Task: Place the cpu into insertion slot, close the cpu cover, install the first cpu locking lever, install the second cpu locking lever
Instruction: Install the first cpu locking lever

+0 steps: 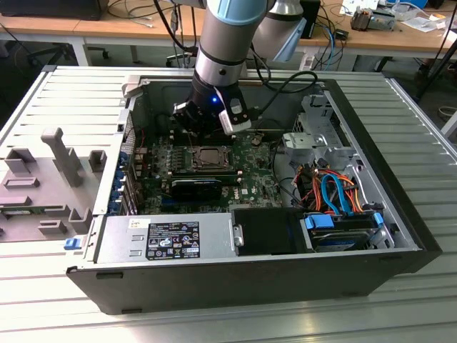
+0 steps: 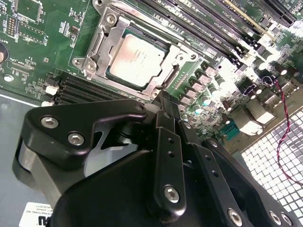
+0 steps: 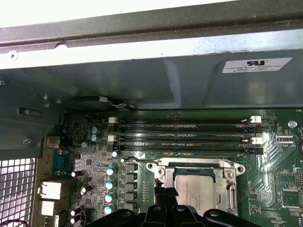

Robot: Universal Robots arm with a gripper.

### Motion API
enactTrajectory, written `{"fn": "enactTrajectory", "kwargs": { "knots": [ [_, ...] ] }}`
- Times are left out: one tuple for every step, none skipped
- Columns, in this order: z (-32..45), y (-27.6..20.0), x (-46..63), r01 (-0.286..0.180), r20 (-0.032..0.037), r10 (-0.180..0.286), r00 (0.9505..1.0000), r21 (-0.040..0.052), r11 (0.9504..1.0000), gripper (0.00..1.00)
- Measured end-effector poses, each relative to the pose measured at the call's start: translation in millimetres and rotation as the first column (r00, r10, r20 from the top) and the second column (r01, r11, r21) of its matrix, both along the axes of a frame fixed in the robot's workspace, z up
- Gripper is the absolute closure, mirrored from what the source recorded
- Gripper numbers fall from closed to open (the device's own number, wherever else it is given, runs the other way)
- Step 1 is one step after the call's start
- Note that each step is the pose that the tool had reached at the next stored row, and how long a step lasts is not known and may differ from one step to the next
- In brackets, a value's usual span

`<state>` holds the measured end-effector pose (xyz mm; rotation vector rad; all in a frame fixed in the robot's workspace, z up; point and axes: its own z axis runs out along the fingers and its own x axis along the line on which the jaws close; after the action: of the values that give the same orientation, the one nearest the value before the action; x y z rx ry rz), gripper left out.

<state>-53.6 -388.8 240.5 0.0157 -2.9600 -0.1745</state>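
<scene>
Black steel computer case (image 1: 235,286) lies open on the tabletop. Silver hinged cpu cover (image 2: 102,40) is closed over the insertion slot, framing the seated silvery square cpu (image 2: 137,59). Hand (image 2: 163,101) hovers just beside it, clenched, empty; lever status unclear.

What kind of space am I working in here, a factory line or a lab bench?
Most likely a lab or workshop. An open computer case lies on a slatted metal table; wooden desks strewn with cables stand behind, and grey fixture blocks sit beside the case.
</scene>
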Motion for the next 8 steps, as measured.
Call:
{"fn": "enactTrajectory", "kwargs": {
  "knots": [
    [0.0,0.0,0.0,-0.002,0.0,0.002,1.0,0.0,1.0,0.89],
    [0.0,0.0,0.0,-0.005,0.0,0.005,1.0,0.0,1.0,0.89],
    [0.0,0.0,0.0,-0.007,0.0,0.007,1.0,0.0001,1.0,0.89],
    [0.0,0.0,0.0,-0.009,0.0,0.009,1.0,0.0,1.0,0.89],
    [0.0,0.0,0.0,-0.011,0.0,0.011,0.9999,0.0,0.9999,0.89],
    [0.0,0.0,0.0,-0.013,0.0,0.013,0.9999,0.0,0.9999,0.89],
    [0.0,0.0,0.0,-0.015,0.0,0.015,0.9999,0.0,0.9999,0.89],
    [0.0,0.0,0.0,-0.02,0.0,0.02,0.9998,0.0,0.9998,0.89]
  ]
}}
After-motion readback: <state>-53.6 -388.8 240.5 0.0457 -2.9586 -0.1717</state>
